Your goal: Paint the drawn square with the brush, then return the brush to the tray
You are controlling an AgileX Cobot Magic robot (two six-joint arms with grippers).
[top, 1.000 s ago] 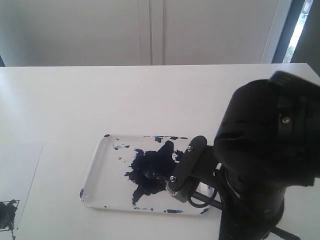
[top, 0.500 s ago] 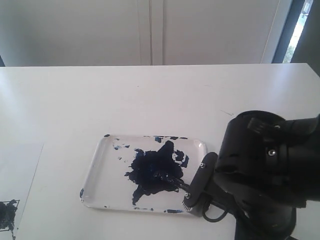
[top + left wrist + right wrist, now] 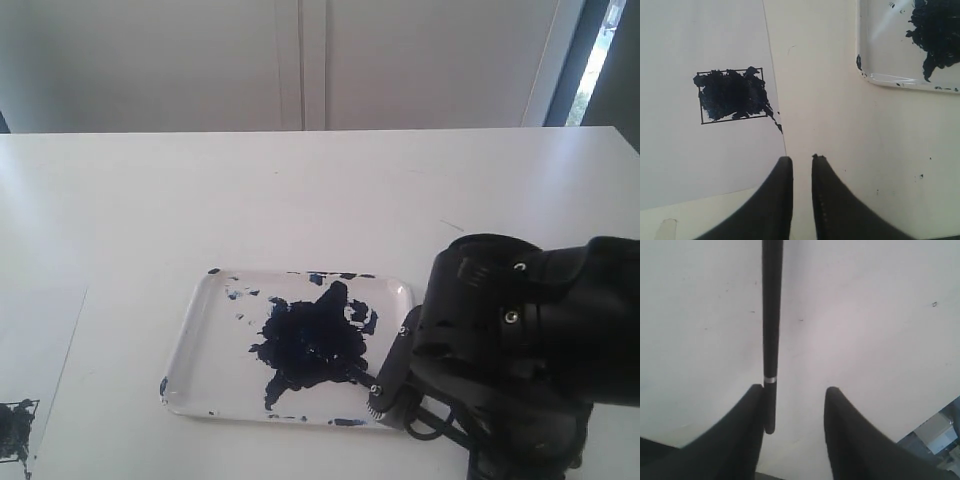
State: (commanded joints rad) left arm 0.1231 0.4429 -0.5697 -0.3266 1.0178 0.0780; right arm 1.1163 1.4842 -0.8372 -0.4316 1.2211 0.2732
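The step in hand appears to be setting the brush [image 3: 771, 315] down at the tray [image 3: 205, 345]. The right gripper [image 3: 795, 389] sits low at the tray's near right corner. Its jaws stand apart, and the brush's black handle lies along the inner face of one finger, with a clear gap to the other. In the exterior view the arm hides most of the brush. Only a short dark stretch seems to run from the gripper toward the tray's paint blotch, so how much of it rests inside the tray cannot be told.

To finish well, the gripper would do best to lift straight up off the handle, since any sideways drift could drag or roll the brush over the rim.

The drawn square [image 3: 731, 95], blotchily filled, lies on the paper [image 3: 685, 165] well left of the tray. The left gripper [image 3: 801, 159] hovers nearby, its fingers almost together on nothing.
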